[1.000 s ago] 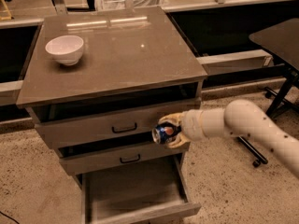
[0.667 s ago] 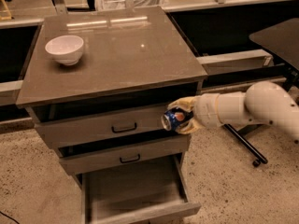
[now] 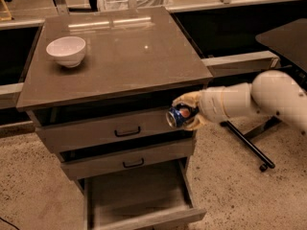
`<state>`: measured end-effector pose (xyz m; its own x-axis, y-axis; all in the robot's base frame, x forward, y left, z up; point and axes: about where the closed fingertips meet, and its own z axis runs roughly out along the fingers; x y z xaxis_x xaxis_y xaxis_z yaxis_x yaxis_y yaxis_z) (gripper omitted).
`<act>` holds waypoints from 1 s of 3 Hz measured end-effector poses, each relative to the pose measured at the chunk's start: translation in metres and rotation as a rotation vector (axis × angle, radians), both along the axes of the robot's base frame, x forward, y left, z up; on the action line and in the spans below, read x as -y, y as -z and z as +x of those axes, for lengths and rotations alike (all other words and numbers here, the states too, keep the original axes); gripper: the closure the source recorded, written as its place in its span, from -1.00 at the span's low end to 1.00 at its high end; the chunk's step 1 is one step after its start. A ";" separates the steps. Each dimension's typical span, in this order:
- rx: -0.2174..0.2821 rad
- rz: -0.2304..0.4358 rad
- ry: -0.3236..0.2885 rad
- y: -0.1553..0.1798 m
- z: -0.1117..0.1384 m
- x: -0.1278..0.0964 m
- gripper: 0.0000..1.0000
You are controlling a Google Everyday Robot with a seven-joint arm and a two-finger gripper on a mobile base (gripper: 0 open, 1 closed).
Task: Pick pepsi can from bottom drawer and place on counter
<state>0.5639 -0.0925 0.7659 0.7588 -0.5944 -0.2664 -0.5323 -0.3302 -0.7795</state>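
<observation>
Pepsi can [image 3: 176,117] is in the air, lying on its side with a silver end facing left, and the gripper [image 3: 183,113] is clamped on it, one finger above and one below. The can sits just off the right end of the top drawer [image 3: 108,132] front, a little below the counter [image 3: 129,51] edge and not yet above the slab. Compared with a second ago, it is higher: then it hung level with the gap above the middle drawer [image 3: 127,161], now it is up at top-drawer height, and the arm [image 3: 259,97] reaches in tilted more downward from the right. The bottom drawer [image 3: 139,195] stands pulled out, its grey floor bare, so I read the pick as done and the lift as under way. Remaining, in my judgement: raise the can clear of the overhanging edge, carry it left over the slab, set it down. The white bowl [image 3: 66,51] sits at the far left of the counter, well apart from the near right corner, which looks the natural landing spot. Main risk is clipping the edge if I move inward too early.
</observation>
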 end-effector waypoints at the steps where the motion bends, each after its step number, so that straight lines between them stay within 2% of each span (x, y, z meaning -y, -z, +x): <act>1: -0.071 -0.075 -0.051 -0.016 0.035 -0.006 1.00; 2: -0.124 -0.098 -0.087 -0.019 0.050 -0.014 1.00; 3: -0.120 -0.095 -0.092 -0.027 0.056 -0.018 1.00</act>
<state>0.6196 -0.0742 0.7927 0.7775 -0.5505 -0.3041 -0.5834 -0.4508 -0.6756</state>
